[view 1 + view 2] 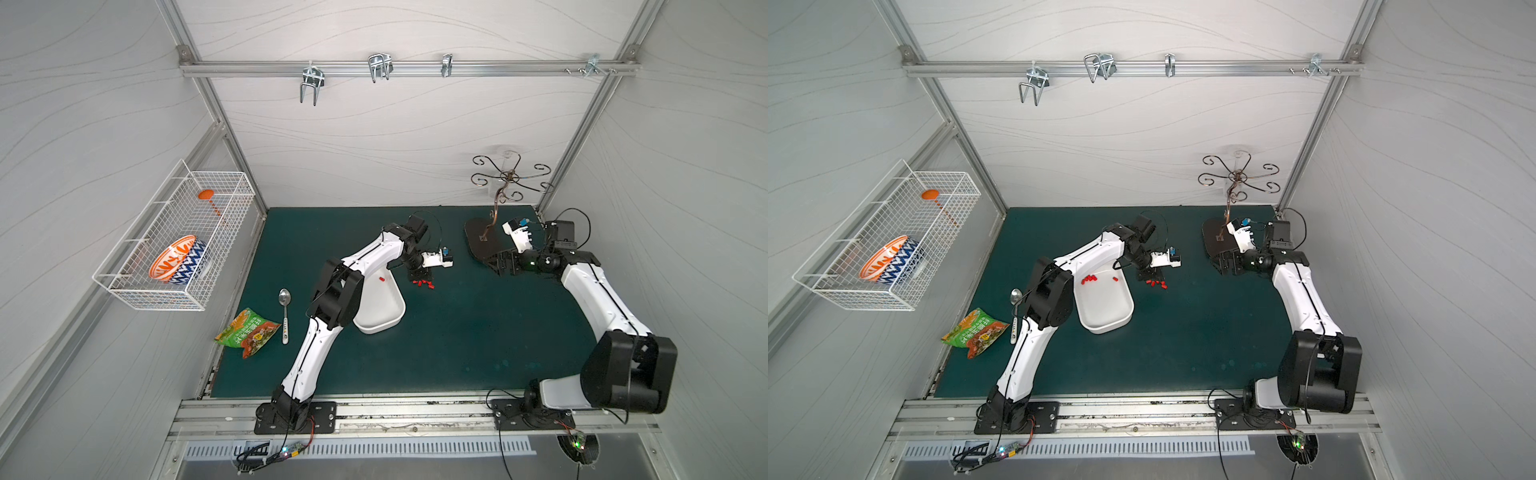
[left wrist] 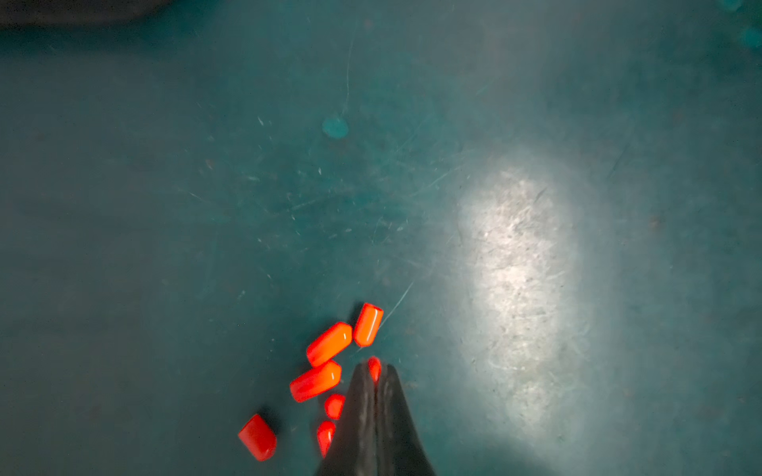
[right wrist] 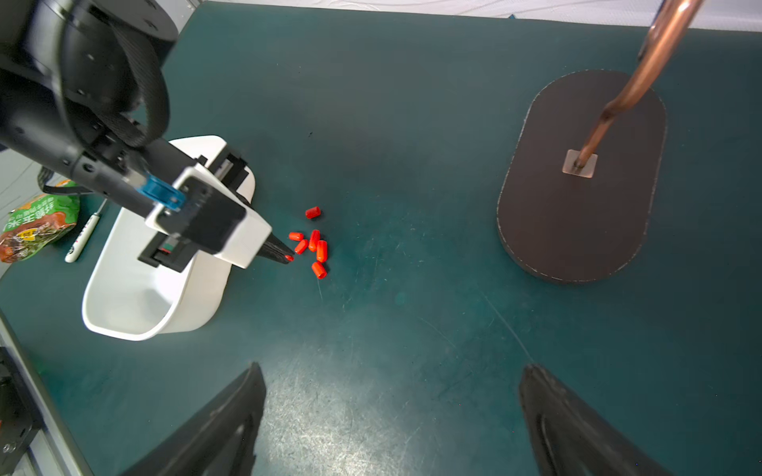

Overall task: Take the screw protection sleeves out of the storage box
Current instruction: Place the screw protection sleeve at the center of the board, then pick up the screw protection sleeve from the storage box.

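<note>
Left tool (image 2: pixel 374 371) is pinched together on one sleeve (image 2: pixel 374 366); only its red end shows between the tips, also visible in the right wrist view (image 3: pixel 290 258). The tip sits low over the table (image 3: pixel 412 123), can't tell if it's touching. The pile of sleeves (image 2: pixel 330 344) lies just beside the tip, six of them, all on one side of the tool, the nearest almost against the finger. The storage box (image 1: pixel 1104 307) is behind the tool, under its wrist, close by. Not empty yet: in a top view a small cluster (image 1: pixel 1089 279) sits at the box end nearest the tool, plus one loose sleeve (image 1: pixel 1115 279). Right tool (image 3: pixel 391 366) has its jaws wide apart and holds nothing, well apart from the pile and parked near the dark stand base (image 3: pixel 577 177). My read: this is the drop-off step of one pick-and-place cycle, task roughly half done. Next move should be to part the jaws right here so the sleeve lands next to the pile without rolling, lift clear, then swing back over the box. The cluster there is tight and the parts are tiny next to the fingers, so it needs a narrow, well-centred pinch on a single sleeve. Risks: the sleeve sticking to a pad on release, or the tip nudging the pile.
</note>
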Robot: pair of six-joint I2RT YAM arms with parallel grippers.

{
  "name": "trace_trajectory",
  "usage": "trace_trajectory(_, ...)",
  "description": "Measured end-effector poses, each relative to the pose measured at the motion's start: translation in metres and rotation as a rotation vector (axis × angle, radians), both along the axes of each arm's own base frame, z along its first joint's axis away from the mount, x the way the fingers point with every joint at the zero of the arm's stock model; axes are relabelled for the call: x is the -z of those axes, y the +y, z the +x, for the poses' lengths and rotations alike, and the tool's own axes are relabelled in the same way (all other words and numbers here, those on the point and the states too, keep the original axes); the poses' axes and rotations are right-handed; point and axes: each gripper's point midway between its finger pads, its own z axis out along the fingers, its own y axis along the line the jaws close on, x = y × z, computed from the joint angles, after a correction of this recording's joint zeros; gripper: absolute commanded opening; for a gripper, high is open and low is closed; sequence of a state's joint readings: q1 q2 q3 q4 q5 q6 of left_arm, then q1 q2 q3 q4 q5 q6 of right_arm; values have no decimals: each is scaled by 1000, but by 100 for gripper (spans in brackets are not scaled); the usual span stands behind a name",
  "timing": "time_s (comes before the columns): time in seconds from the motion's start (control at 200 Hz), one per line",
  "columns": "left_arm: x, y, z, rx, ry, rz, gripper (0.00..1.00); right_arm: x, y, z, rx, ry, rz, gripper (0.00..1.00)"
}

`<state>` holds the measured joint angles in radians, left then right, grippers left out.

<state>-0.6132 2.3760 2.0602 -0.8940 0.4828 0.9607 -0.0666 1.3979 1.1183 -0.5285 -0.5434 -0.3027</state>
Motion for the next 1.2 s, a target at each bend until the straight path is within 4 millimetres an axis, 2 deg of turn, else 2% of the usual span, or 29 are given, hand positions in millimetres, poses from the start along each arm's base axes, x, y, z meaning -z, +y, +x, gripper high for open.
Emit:
trace_trajectory(0.185,20,6,-11,37,16,80,21,0,-8,2,22,-1,0,99)
trace_trajectory(0.31,21,5,-13,43,13,90,30,-1,-8,1,21,-1,3,99)
trace_trajectory(0.51,19,5,-10,31,-8,94,35,-2,-6,1,11,-2,15,99)
trace_trajectory(0.625,6,8,-9,22,-29,88,36,-2,-6,0,10,-2,18,99)
trace_trajectory(0.795,-41,21,-19,-12,-53,43,39,-5,-1,-1,-11,-5,43,99)
trace_trajectory(0.866,-66,34,-29,-33,-64,14,40,-7,2,-3,-29,-8,61,99)
trace_trajectory(0.916,-76,48,-34,-57,-66,5,41,-9,7,-5,-53,-11,78,99)
trace_trajectory(1.016,-82,90,-40,-121,-64,13,42,-13,24,-12,-129,-26,97,99)
trace_trajectory(1.081,-77,117,-38,-162,-63,24,43,-14,48,-21,-216,-33,103,99)
trace_trajectory(1.201,-57,162,-28,-207,-71,57,45,-16,110,-52,-433,-39,122,99)
